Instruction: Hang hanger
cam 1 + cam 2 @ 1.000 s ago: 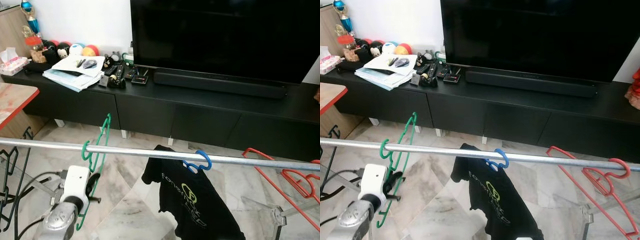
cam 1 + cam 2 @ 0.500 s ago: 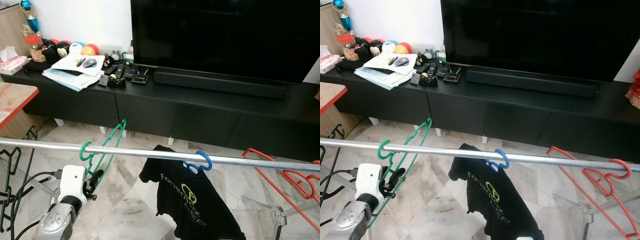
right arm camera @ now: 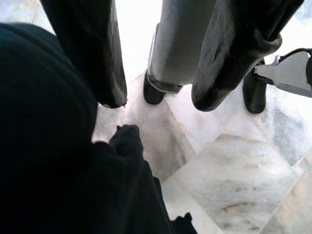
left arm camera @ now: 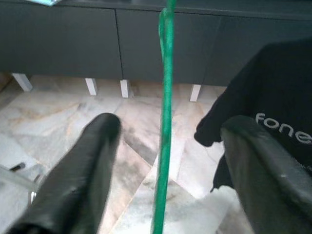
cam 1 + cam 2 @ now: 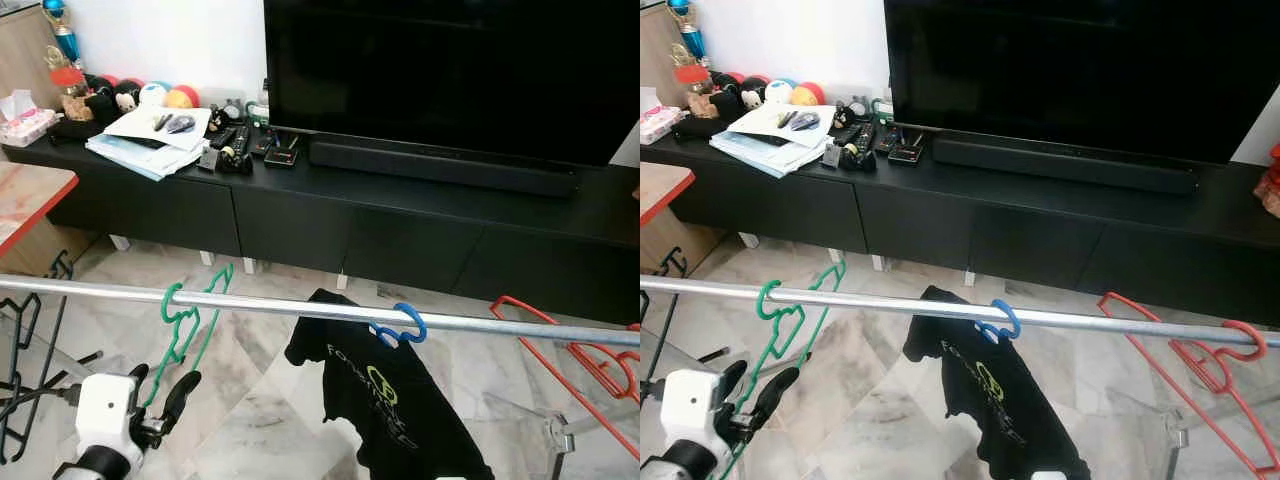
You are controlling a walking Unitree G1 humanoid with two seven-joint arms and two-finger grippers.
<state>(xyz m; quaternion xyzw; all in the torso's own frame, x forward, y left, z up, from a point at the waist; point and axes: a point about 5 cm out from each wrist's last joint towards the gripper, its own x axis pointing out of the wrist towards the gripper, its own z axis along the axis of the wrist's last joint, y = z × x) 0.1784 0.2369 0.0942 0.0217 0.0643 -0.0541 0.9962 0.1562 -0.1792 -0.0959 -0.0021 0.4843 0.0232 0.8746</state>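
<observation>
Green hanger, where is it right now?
The green hanger hangs on the metal rail toward the robot's left, left of the black T-shirt, above the open left gripper.

A long silver rail (image 5: 300,308) holds three hangers. A green hanger (image 5: 185,325) hangs near one end, a blue hanger (image 5: 398,323) with a black shirt (image 5: 385,400) in the middle, a red hanger (image 5: 575,360) far along.
</observation>
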